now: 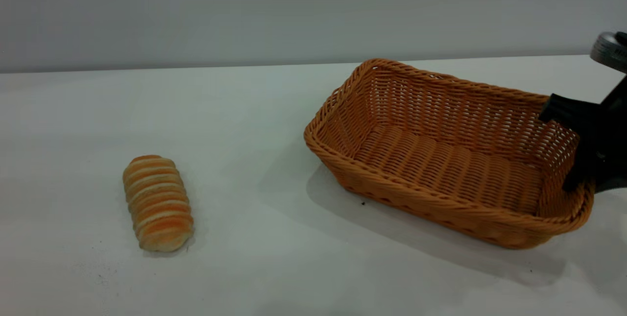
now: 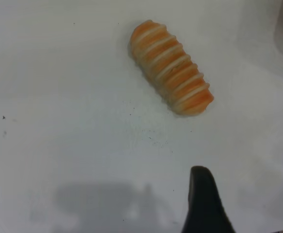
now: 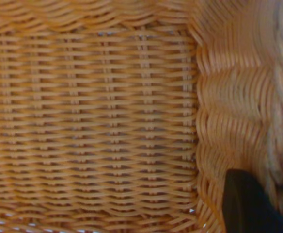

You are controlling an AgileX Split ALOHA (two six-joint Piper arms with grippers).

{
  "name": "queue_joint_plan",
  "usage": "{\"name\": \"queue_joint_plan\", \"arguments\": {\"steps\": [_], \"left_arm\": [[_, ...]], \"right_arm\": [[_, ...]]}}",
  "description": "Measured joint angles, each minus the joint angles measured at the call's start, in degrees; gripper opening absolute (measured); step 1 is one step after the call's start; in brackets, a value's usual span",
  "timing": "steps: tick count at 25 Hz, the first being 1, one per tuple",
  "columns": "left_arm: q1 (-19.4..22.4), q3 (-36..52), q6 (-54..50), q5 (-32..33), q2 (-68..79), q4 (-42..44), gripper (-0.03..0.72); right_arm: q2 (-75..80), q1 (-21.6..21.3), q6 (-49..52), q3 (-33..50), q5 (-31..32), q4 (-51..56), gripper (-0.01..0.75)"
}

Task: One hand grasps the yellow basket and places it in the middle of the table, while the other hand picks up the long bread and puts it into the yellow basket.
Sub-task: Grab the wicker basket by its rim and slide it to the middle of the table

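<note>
The yellow basket (image 1: 443, 159) is at the right of the table (image 1: 274, 110), empty, its left end looking slightly raised over its shadow. My right gripper (image 1: 583, 171) straddles its right end wall, one finger (image 1: 573, 179) inside, and is shut on that wall. In the right wrist view the woven bottom (image 3: 93, 121) fills the frame, with one finger (image 3: 245, 206) against the wall. The long bread (image 1: 157, 202) lies at the left front. In the left wrist view the bread (image 2: 171, 67) lies ahead of my left gripper (image 2: 248, 208), which is open, empty and above the table; only one finger (image 2: 204, 204) shows.
The table's far edge (image 1: 196, 67) meets a plain grey wall. A few dark specks (image 1: 363, 203) lie on the tabletop in front of the basket. Bare tabletop (image 1: 254, 169) separates the bread from the basket.
</note>
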Motion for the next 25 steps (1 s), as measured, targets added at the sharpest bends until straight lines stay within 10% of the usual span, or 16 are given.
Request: {"name": "queue_joint_plan", "arguments": {"steps": [10,25], "left_arm": [[0.00,0.00,0.05,0.00,0.00,0.00,0.504],[0.00,0.00,0.10,0.23,0.00,0.00,0.504]], "right_arm": [[0.12,2.85,-18.31,-9.00,11.93,6.10,0.100],[5.59,9.44,-36.31,-9.12,7.08,22.37,0.122]]}}
